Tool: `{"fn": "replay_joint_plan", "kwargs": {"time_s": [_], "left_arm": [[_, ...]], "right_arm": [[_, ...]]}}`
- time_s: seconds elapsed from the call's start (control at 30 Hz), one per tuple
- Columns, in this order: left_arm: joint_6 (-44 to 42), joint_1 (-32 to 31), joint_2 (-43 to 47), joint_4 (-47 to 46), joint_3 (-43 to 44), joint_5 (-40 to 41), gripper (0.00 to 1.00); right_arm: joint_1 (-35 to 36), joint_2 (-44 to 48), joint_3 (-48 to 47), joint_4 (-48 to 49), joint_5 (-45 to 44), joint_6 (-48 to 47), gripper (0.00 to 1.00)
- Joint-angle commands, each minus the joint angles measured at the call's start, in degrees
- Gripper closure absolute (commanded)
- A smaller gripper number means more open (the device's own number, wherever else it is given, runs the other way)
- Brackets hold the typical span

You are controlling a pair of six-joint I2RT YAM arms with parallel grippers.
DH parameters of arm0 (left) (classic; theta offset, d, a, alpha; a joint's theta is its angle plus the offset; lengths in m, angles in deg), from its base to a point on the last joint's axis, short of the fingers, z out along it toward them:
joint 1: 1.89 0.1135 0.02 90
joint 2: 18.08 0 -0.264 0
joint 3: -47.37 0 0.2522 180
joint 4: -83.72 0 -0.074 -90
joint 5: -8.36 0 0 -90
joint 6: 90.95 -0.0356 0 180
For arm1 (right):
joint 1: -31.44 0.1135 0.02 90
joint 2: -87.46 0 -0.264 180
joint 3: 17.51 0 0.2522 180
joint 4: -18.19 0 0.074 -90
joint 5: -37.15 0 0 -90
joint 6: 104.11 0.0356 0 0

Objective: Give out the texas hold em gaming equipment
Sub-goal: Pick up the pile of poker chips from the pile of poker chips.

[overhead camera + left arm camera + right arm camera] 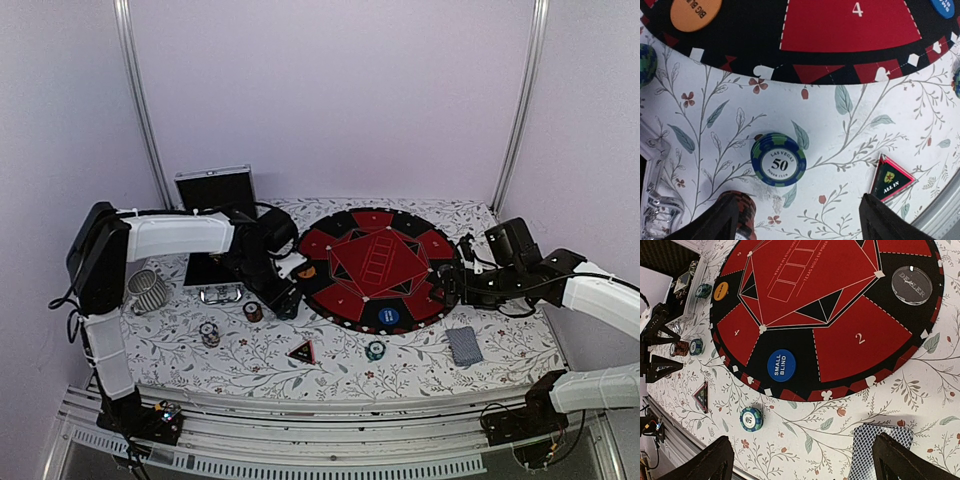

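At the near-left edge of the mat [375, 260], the left gripper [799, 222] is held spread wide, nothing gripped; a blue-green chip [778, 165] lies flat on the cloth [850, 125] just ahead of its fingers [725, 220]. The right gripper [810, 462] is spread wide too, empty, over cloth between a teal chip [751, 418] and the cards [865, 440].

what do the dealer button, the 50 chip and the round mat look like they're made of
dealer button: probably clear acrylic; glossy, with a glint, and the mat shows through it.
50 chip: matte clay or composite plastic, with a printed centre label and a striped edge.
round mat: thin, flat, matte and printed; felt or rubber by the look, cannot tell which.
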Motion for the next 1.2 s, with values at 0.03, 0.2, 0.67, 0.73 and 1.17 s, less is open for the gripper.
{"fn": "replay_joint_plan", "kwargs": {"time_s": [0.03, 0.2, 0.67, 0.73, 1.17], "left_arm": [[-0.9, 0.0, -4.2, -3.0, -1.4, 1.7, 0.15], [-1.3, 0.5, -6.4, -4.7, -0.5, 3.1, 0.18], [-2.0, 0.7, -9.2, -2.8, -0.3, 3.0, 0.48], [-2.2, 0.7, -9.6, -3.0, -0.2, 2.5, 0.53], [-1.7, 0.5, -7.1, -4.6, -0.1, 1.4, 1.00]], "right_arm": [[-0.1, 1.5, 1.3, 0.5, 0.1, 0.8, 0.01], [-0.1, 0.5, 1.1, 0.5, 0.3, 0.7, 0.01], [-0.1, 0.3, 1.1, 0.6, 0.1, 0.5, 0.01], [-0.1, 0.1, 0.9, 0.7, 0.1, 0.5, 0.01], [-0.1, 1.4, 1.4, 0.4, -0.1, 0.4, 0.01]]}}
